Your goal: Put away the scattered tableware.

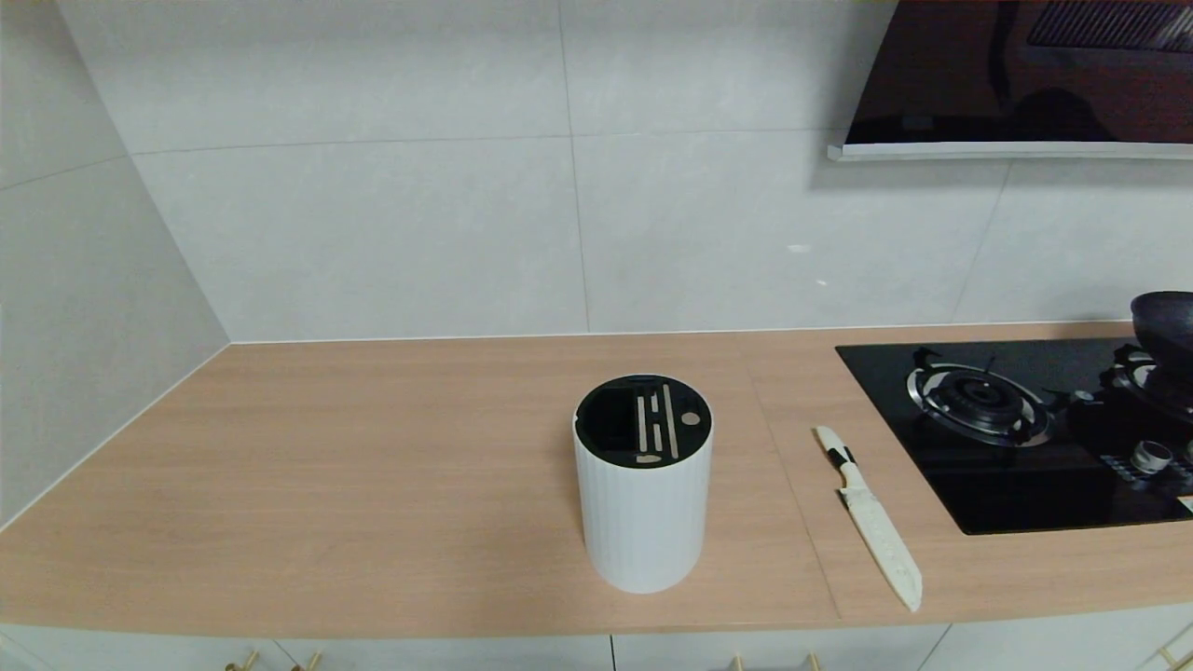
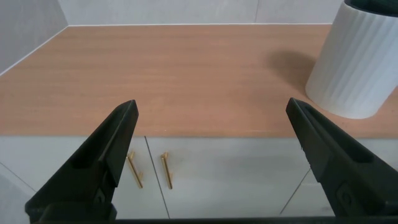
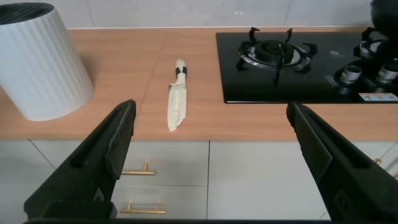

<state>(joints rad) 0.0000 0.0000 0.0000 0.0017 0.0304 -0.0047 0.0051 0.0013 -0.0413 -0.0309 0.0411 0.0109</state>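
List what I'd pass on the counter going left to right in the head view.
white knife holder → knife lying flat → black gas stove → dark pot at the right edge

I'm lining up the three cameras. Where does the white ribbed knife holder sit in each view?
Head view: knife holder stands upright on the counter, the knife lying to its right.
Left wrist view: knife holder on the counter beyond the open left gripper, near the front edge.
Right wrist view: knife holder beyond the open right gripper; the knife lies between it and the stove.
Shared landmark: the counter's front edge.
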